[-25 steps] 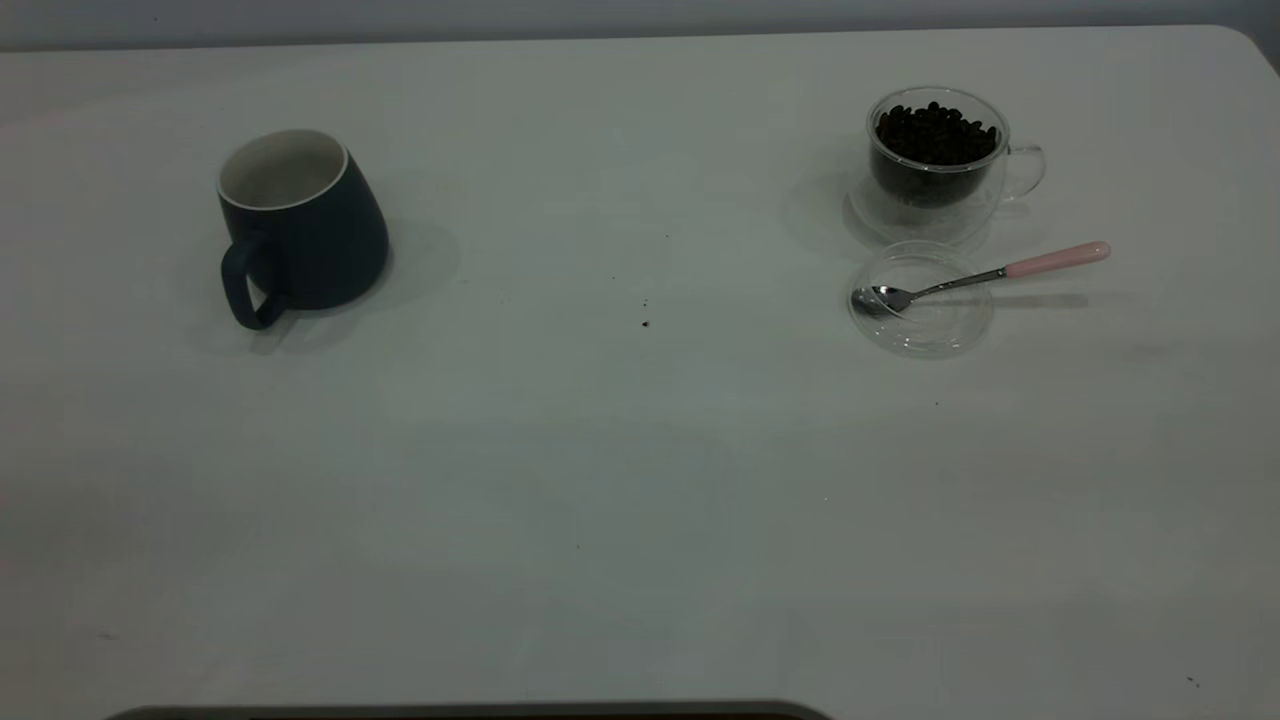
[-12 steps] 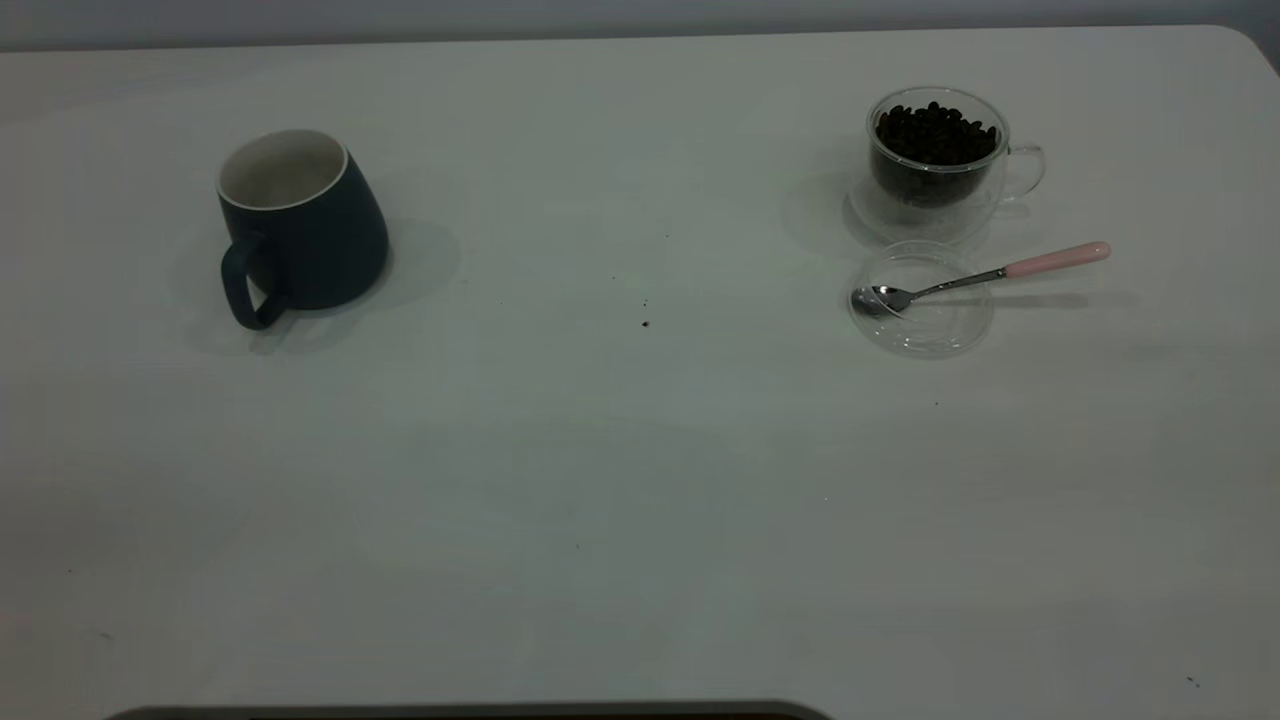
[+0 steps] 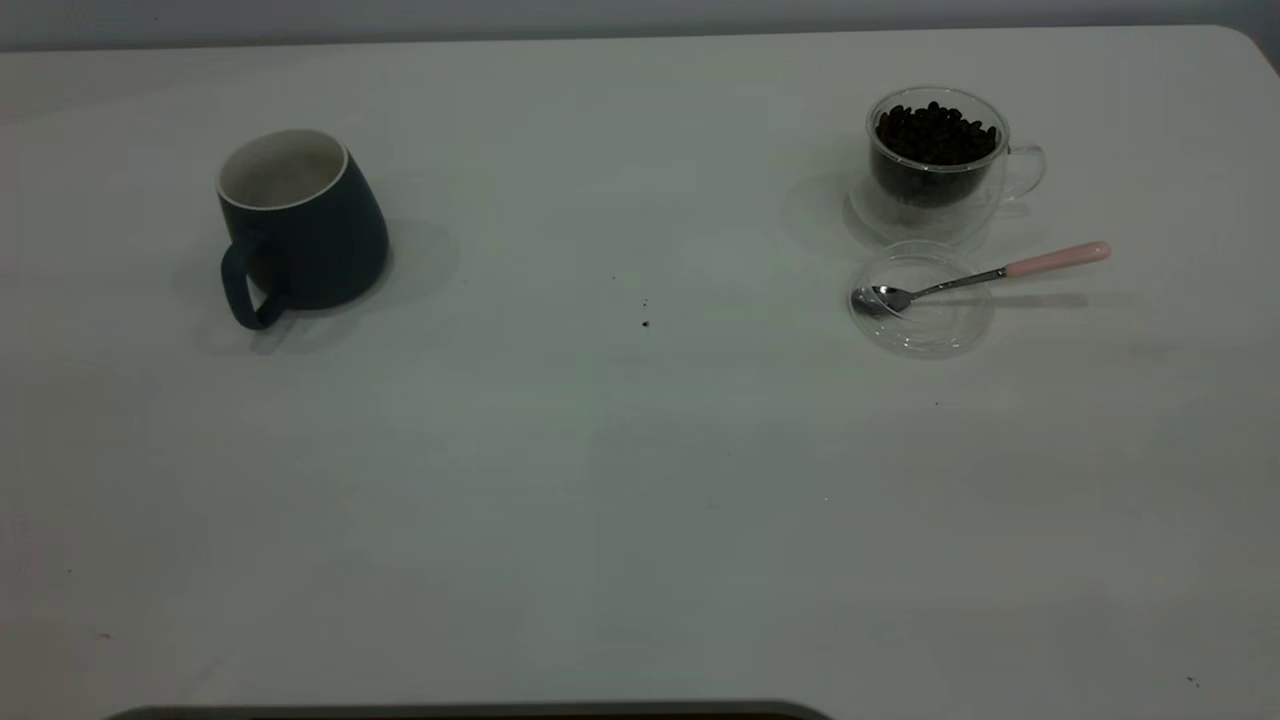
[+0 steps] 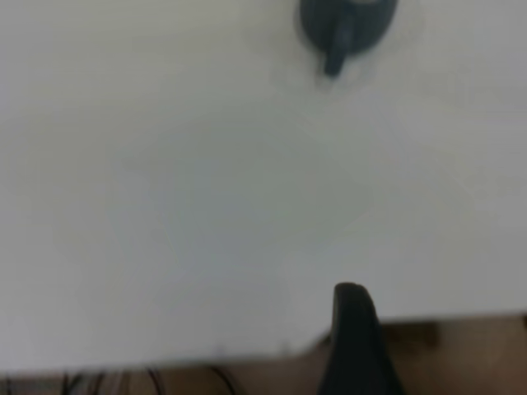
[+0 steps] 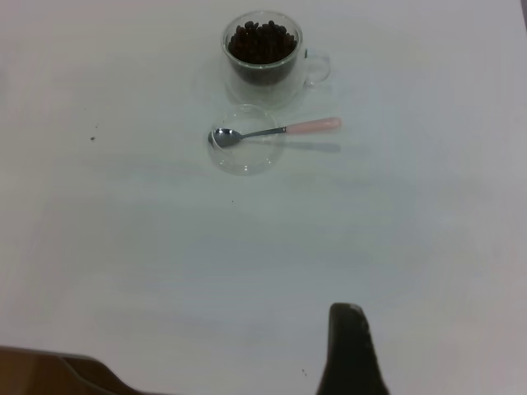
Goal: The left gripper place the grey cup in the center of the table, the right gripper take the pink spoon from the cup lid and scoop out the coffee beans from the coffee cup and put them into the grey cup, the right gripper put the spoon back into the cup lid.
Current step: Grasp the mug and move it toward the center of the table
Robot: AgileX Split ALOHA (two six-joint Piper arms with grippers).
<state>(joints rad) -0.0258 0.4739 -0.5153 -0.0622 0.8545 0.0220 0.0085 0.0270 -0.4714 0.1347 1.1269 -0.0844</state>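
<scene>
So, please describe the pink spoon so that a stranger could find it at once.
On the right side of the white table, in front of the glass coffee cup, lies a clear cup lid. The pink spoon rests its metal bowl in it, and its pale pink handle is the only pink thing there.

– How many vessels do I have on the table [image 3: 640,520]?
– Two: one grey cup [image 3: 303,222] and one coffee cup [image 3: 938,160] heaped with coffee beans [image 3: 936,132], too many to count.
– And the rest?
– One cup lid [image 3: 925,322], one pink spoon [image 3: 985,274], and a few tiny dark specks [image 3: 645,322]
</scene>
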